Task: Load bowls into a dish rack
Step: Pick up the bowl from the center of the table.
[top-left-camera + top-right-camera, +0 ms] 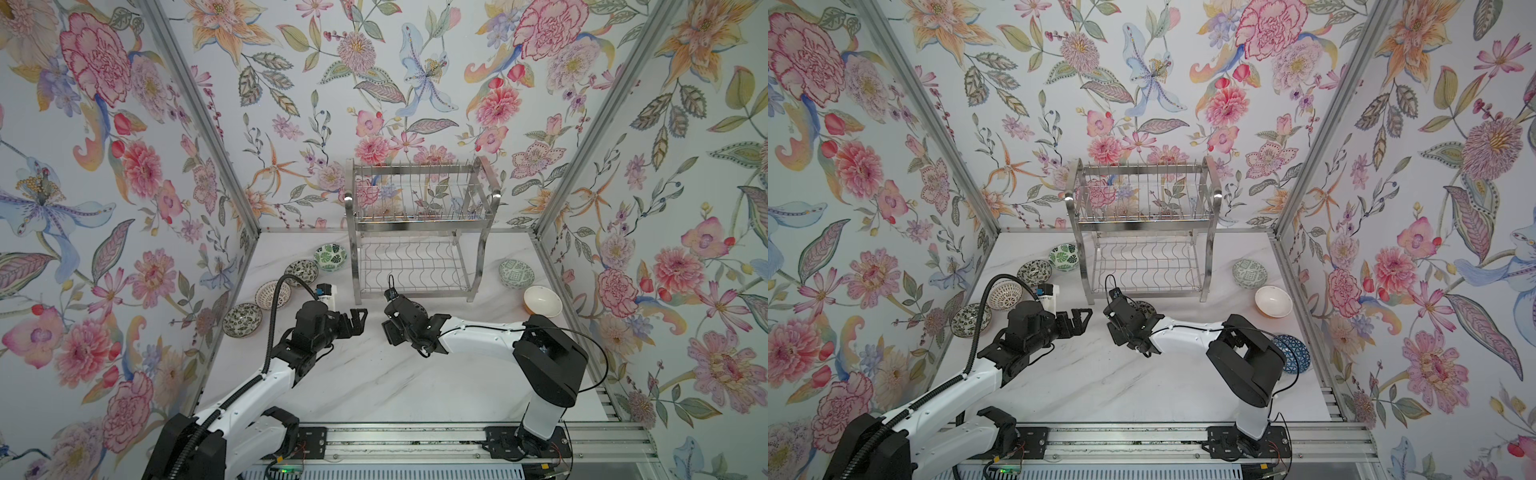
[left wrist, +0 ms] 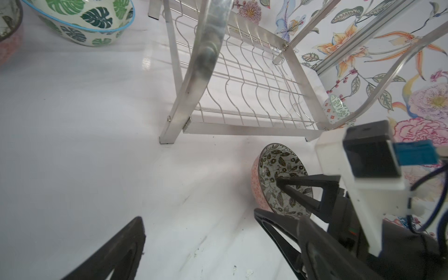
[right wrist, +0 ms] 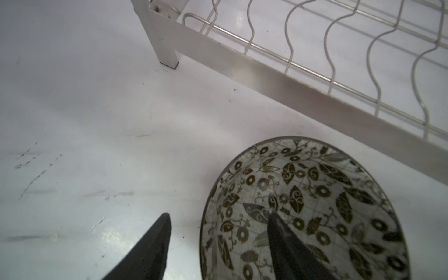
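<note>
Right gripper [image 3: 218, 215] parted astride floral bowl [image 3: 315, 194] rim | bowl near dish rack [image 3: 266, 72] | left gripper [image 1: 358, 321] spread, empty

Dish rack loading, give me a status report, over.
Left end effector open, empty. Right end effector open, straddling rim of floral bowl, one finger inside. Dish rack holds no bowls. Path from bowl to rack looks clear.

Shiny two-tier stainless wire dish rack [image 1: 419, 224] upright at rear of white marbled tabletop [image 1: 374, 386]. Left of it, diagonal row of four small ceramic bowls: green-leaf bowl [image 1: 330, 257], black-white floral bowl [image 1: 305, 269], pink-lattice bowl [image 1: 268, 296], second floral bowl [image 1: 242, 319]. Right of it: green-patterned bowl [image 1: 516, 273], white bowl with orange outside [image 1: 542, 302]. Black left gripper [image 1: 358, 320] before rack, jaws apart.
</note>
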{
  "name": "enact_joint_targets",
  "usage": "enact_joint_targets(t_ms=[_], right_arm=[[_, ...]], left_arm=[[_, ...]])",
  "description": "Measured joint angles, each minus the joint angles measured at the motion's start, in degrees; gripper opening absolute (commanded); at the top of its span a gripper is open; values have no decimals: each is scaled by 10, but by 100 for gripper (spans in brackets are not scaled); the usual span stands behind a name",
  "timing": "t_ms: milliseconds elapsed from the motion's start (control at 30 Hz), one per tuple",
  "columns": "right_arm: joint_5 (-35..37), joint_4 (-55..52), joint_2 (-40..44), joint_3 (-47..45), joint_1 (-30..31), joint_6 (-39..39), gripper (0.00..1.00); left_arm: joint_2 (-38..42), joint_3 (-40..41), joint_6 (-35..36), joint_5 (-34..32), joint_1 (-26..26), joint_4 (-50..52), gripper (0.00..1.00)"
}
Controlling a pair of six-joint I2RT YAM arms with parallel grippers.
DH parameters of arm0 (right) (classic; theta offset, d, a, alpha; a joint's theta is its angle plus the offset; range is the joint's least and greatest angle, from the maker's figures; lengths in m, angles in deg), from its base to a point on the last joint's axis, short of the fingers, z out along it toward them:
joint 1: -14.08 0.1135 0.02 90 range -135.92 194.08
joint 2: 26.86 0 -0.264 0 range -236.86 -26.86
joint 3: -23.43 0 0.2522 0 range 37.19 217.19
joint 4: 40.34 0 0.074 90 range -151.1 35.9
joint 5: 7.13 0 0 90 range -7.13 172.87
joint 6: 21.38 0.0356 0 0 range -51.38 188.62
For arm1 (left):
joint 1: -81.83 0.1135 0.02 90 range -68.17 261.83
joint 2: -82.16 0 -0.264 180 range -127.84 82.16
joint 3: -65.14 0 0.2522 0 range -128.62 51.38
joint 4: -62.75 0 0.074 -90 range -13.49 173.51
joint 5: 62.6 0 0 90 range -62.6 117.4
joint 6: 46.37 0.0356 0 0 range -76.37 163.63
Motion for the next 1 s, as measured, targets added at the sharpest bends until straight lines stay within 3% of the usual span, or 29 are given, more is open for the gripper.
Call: enact_joint_targets(t_ms=[467,733,1000], right_arm=[[-1,-10,-29,9,0,-3,19],[3,-9,-15,11,-1,-24,10],[-69,40,77,-23,-21,-37,6]], left_arm=[[-26,31,-45,-10,0,-58,99],[-3,31,-35,-35,0,-64,99],[-3,31,-31,-43,0,-92,99]])
